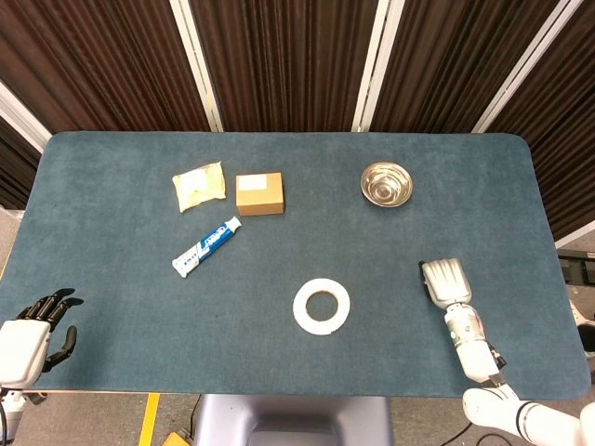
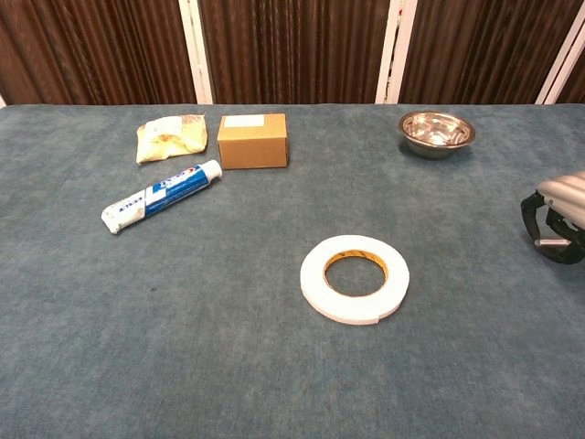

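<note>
Only head view shows left hand (image 1: 28, 346)

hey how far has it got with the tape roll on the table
Nothing looks done: the tape roll lies flat on the table, untouched. In hand: the right hand is over the table beside the roll, holding nothing, fingers curled. The left hand sits at the near left corner. Reaching and gripping remain.
</note>
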